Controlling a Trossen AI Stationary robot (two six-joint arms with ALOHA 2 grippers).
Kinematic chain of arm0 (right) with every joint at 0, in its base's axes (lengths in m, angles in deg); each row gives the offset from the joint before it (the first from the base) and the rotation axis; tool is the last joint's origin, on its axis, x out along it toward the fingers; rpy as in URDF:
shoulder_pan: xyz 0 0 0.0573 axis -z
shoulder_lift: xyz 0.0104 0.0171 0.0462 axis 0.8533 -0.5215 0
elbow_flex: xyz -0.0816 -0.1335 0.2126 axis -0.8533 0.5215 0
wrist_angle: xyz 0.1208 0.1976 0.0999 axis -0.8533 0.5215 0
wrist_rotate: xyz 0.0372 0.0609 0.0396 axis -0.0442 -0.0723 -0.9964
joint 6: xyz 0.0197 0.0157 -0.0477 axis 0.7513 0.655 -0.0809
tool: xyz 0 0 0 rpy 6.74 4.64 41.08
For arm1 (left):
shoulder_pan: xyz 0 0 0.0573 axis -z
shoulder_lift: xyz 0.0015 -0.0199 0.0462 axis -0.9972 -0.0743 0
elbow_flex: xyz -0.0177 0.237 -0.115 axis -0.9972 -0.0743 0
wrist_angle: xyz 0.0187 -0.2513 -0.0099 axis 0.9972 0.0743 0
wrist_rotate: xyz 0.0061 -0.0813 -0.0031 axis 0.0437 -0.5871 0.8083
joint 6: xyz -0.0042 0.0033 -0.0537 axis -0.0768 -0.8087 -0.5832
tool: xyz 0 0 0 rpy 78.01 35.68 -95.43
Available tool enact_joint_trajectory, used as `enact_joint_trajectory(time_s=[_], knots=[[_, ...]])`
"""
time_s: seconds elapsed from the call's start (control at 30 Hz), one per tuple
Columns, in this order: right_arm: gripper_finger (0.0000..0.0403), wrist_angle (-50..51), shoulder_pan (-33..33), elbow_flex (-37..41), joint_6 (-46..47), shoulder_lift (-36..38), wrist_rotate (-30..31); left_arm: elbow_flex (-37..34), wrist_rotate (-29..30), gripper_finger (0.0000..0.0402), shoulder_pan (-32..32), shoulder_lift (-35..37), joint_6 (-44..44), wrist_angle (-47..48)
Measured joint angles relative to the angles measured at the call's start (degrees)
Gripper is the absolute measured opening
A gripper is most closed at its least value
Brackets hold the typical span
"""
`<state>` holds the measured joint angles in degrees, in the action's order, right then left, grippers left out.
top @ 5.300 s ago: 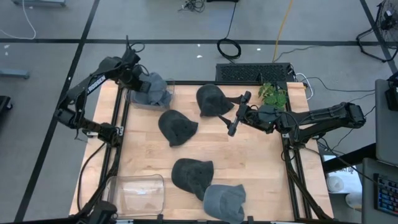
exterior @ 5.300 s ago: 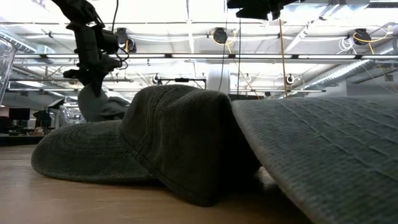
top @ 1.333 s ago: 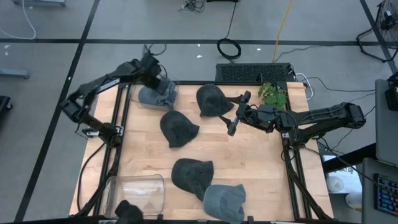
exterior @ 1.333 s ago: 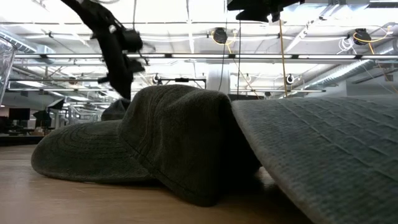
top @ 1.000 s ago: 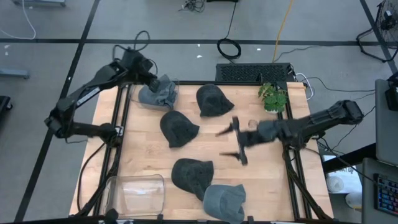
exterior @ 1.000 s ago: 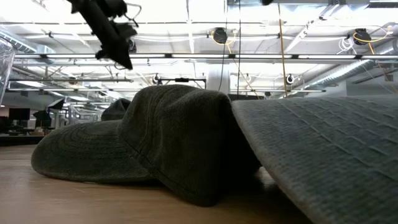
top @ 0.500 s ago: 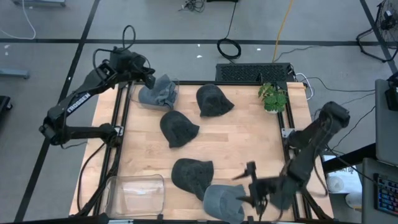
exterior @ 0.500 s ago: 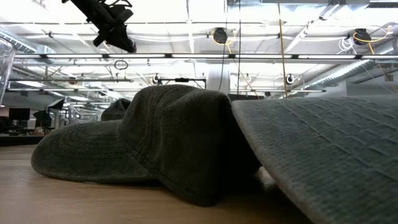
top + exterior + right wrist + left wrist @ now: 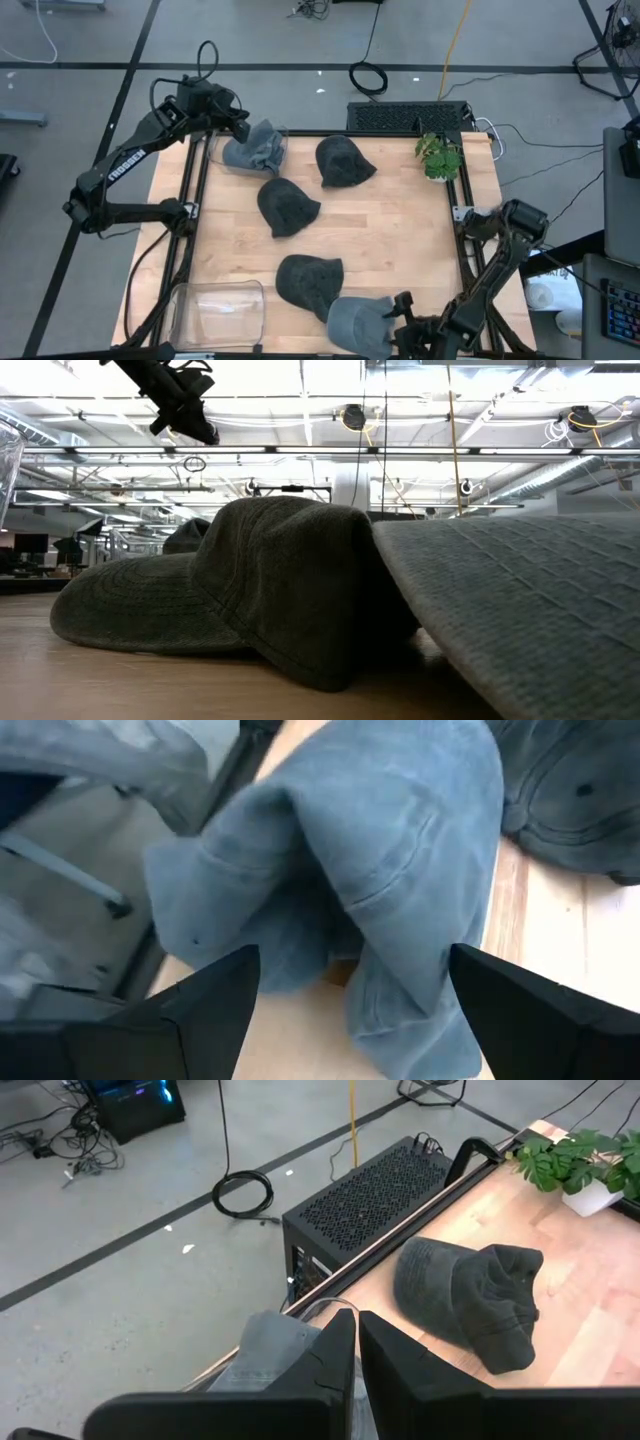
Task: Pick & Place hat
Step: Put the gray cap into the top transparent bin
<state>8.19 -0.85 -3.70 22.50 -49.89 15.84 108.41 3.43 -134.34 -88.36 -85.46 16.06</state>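
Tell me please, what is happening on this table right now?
A two-armed robot is sorting hats on a wooden table. The right claw, fingers wide open, is at the near edge, right over a light grey hat that it does not hold yet. The left claw is shut and empty, raised by the far left corner above another light grey hat. Three dark hats lie loose in between, and a clear bin sits at the near left corner.

Overhead view straight down; low view at tabletop level, close behind the same dark hat.
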Motion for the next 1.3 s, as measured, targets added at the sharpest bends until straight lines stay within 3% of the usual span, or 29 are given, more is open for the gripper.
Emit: enact_joint_trajectory(time_s=[0.3,0.5,0.6,0.73,0.8,1.0,1.2,1.3], knots=[[0.0313,-1.51,2.1,0.0,-7.13,-0.69,11.58,0.0,0.02,0.0026,0.0,0.0,0.0,0.01],[0.0284,-1.81,3.92,0.0,-12.44,0.92,11.62,0.0,0.02,0.0026,0.0,0.0,0.0,0.02],[0.0214,-3.49,4.5,0.0,-16.98,0.96,11.77,0.0,0.02,0.0026,0.0,0.0,0.01,0.02],[0.0055,-2.42,6.98,0.0,-19.71,1.84,11.37,-0.02,0.03,0.0026,0.0,0.0,0.0,0.02],[0.0017,1.58,9.05,0.02,-19.42,4.14,10.3,-0.01,0.02,0.0026,0.0,0.0,0.0,0.02],[0.0002,4.98,12.57,0.1,-23.65,13.26,19.62,-0.04,0.01,0.0026,0.0,-0.02,0.05,-0.86],[0.0001,3.9,18.55,0.02,-41.4,23.09,32.32,-0.04,0.0,0.0026,0.42,-0.04,-0.72,-6.93],[0.0,0.15,25.03,0.02,-51.58,26.78,34.18,-0.04,-0.07,0.0026,0.42,-0.02,-5.49,-8.82]])
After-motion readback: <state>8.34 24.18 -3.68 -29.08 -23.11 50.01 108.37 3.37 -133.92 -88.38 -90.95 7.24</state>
